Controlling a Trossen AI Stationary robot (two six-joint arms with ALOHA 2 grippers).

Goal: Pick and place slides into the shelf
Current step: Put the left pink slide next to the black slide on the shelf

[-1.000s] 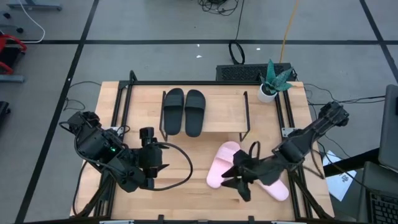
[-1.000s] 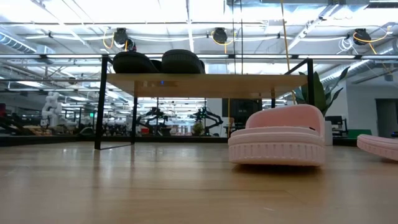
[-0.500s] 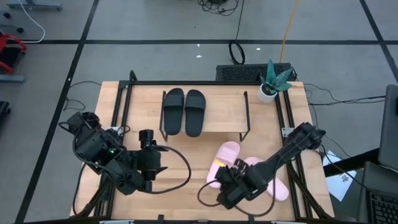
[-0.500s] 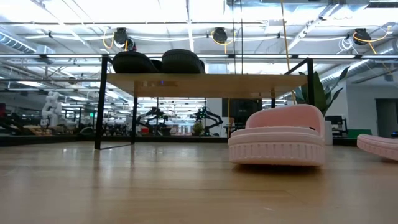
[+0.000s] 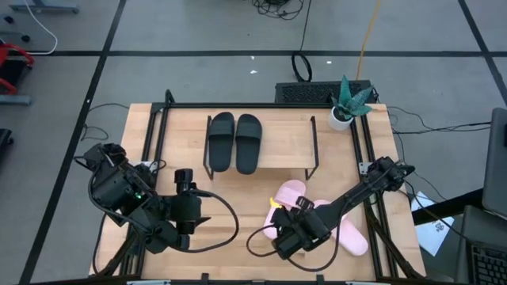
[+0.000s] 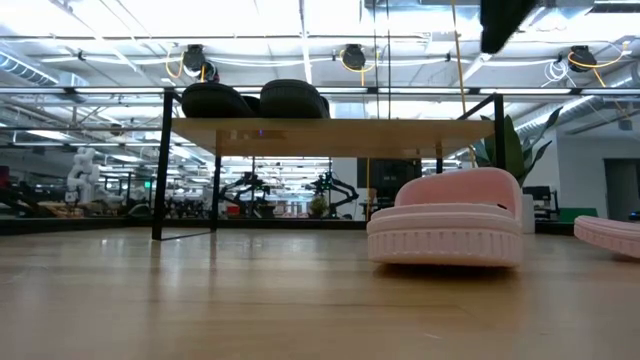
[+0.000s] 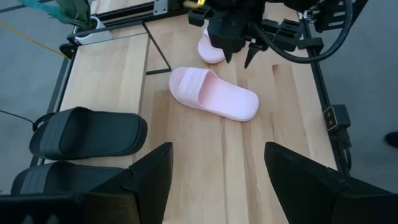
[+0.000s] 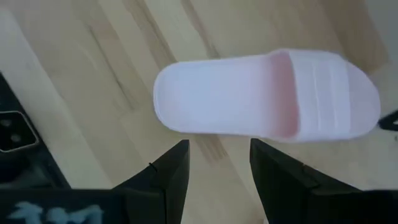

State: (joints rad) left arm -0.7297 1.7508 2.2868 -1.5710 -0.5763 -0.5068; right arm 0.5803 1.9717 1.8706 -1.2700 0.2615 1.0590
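From above I see the black slides (image 5: 234,141) lying side by side on the left part of the shelf (image 5: 287,146), at the far middle of the counter (image 5: 142,142); in the low view only their rounded tops show above the plank. Both pink slides sit on the counter just in front of the shelf's right end. My right claw (image 5: 287,236) hangs over them, and the arm covers much of both: of the nearer-left pink slide (image 5: 287,192) I get only the far end and the left edge, and of the other pink slide (image 5: 352,239) only the right-hand part and a bit of the far end beyond the arm. The right wrist view shows a whole pink slide lying flat, strap up, past the two dark fingers (image 8: 165,177), which stand apart with nothing between them, so that claw is released. From table height, one pink slide fills the middle right and the second is cut off at the right edge. My left claw (image 5: 184,212) waits over the near left of the counter, its fingers spread wide and empty in its own wrist view. A potted plant (image 5: 348,101) stands at the far right corner.
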